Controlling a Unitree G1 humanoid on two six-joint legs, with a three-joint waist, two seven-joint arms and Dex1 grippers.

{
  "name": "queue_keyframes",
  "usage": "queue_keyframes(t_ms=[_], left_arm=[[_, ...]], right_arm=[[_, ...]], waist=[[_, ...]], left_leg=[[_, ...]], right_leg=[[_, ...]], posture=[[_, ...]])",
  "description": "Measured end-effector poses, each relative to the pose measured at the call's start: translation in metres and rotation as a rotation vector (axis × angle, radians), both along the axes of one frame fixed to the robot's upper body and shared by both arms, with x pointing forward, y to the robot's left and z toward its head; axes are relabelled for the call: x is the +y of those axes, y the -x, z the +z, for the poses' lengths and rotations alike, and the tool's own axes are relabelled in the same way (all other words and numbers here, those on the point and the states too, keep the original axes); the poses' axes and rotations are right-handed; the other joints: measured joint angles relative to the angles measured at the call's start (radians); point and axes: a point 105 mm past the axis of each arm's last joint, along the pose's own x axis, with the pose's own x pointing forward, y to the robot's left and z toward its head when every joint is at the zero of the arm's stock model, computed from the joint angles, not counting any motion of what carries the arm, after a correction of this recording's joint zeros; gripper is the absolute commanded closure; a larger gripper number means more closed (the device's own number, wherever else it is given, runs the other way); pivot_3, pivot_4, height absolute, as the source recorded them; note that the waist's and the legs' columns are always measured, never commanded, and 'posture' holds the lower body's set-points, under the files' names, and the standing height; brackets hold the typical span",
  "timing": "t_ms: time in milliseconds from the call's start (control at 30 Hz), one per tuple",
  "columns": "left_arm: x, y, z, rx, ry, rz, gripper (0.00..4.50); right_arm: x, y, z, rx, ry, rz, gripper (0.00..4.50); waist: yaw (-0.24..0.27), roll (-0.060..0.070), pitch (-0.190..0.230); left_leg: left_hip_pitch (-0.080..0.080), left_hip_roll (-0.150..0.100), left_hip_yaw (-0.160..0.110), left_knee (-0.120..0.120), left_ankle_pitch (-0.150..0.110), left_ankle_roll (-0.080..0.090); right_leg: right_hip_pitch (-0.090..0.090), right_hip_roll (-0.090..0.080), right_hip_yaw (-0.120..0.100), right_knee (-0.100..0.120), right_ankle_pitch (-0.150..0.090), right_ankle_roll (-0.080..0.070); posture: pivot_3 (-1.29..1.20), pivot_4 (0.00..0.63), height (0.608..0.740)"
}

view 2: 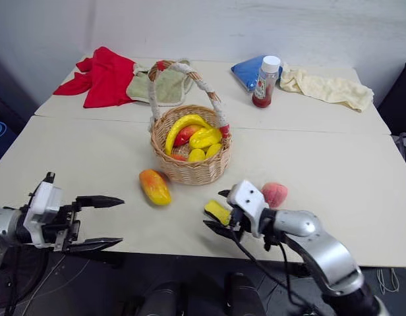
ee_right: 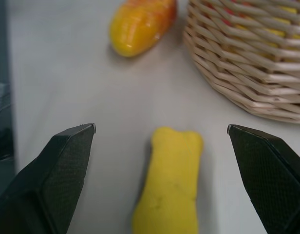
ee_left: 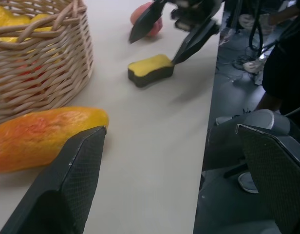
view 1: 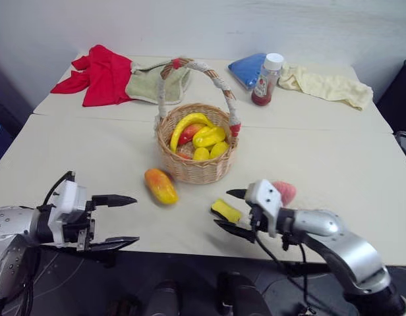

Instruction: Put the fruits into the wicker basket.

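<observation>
Both grippers' fingers are spread and empty: the right gripper [ee_right: 161, 127] straddles the sponge [ee_right: 169, 180], probably the wrong target. Re-aim at the mango [view 1: 161, 186] beside the wicker basket [view 1: 196, 168] or the peach [view 2: 274, 194] behind the right gripper.

The pale worktop [view 1: 335, 171] carries a wicker basket [view 1: 198, 168] near its middle. Just in front of the basket lies an orange-and-yellow toy mango [view 1: 161, 186]; a yellow sponge [view 1: 227, 210] and a pink toy peach [view 2: 274, 194] lie near the front edge. Along the far side lie a red cloth [view 1: 97, 74], a green cloth [view 1: 150, 82], a blue cloth [view 1: 246, 68], a sauce bottle [view 1: 267, 80] and a cream towel [view 1: 328, 85].
</observation>
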Motion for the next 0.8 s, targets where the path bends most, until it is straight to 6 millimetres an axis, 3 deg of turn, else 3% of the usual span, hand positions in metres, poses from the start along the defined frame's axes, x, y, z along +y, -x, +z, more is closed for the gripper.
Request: queue_keyframes(t_ms=[100,167,333,467,600,667,800], left_arm=[[-0.004,0.001,-0.001,0.003,-0.002,-0.019,0.0],[-0.005,0.0,0.001,-0.004,-0.002,-0.023,0.0],[-0.01,-0.003,0.004,-0.03,0.018,-0.035,0.0],[-0.018,-0.005,0.002,-0.028,0.048,-0.059,0.0],[-0.023,-0.01,0.006,-0.045,0.098,-0.057,0.0],[-0.026,-0.011,0.008,-0.047,0.105,-0.071,0.0],[-0.027,-0.018,0.009,-0.042,0.119,-0.076,0.0]], right_arm=[[-0.001,-0.008,-0.022,0.061,0.087,-0.034,0.05],[-0.001,-0.009,-0.022,0.065,0.096,-0.035,0.42],[-0.005,-0.007,-0.021,0.098,0.062,-0.031,2.03],[0.002,0.015,-0.021,0.178,-0.061,0.078,3.24],[-0.001,0.038,-0.001,0.122,-0.153,0.21,3.3],[-0.019,0.041,0.02,0.066,-0.252,0.16,3.3],[-0.086,0.051,0.048,0.027,-0.247,-0.013,3.3]], waist=[[0.0,0.0,0.0],[0.002,0.0,0.0],[0.005,-0.001,0.0],[0.005,0.0,0.0],[0.007,-0.001,0.0],[0.008,0.0,0.0],[0.015,0.0,0.0]], left_leg=[[0.001,0.0,0.0,0.0,0.0,0.001],[0.002,0.0,0.0,0.001,0.0,0.001],[0.001,0.0,0.0,0.0,0.0,0.001],[0.001,0.0,0.0,0.0,0.0,0.001],[0.001,0.0,0.0,0.001,0.0,0.001],[0.001,0.0,0.0,0.001,0.0,0.001],[0.001,-0.002,0.0,0.001,0.001,0.001]], right_leg=[[0.0,0.0,0.0,0.001,0.0,0.0],[0.001,0.001,0.0,0.002,0.0,0.0],[0.001,0.001,0.0,0.002,0.0,0.0],[0.0,0.002,0.0,0.002,0.0,0.001],[0.001,0.003,0.0,0.001,0.001,0.002],[0.002,0.003,0.0,0.001,0.001,0.002],[0.003,0.002,0.0,-0.001,0.002,0.003]], posture=[[0.0,0.15,0.74],[0.0,0.15,0.74],[0.0,0.15,0.74],[0.0,0.15,0.74],[0.0,0.15,0.74],[0.0,0.15,0.74],[0.0,0.15,0.74]])
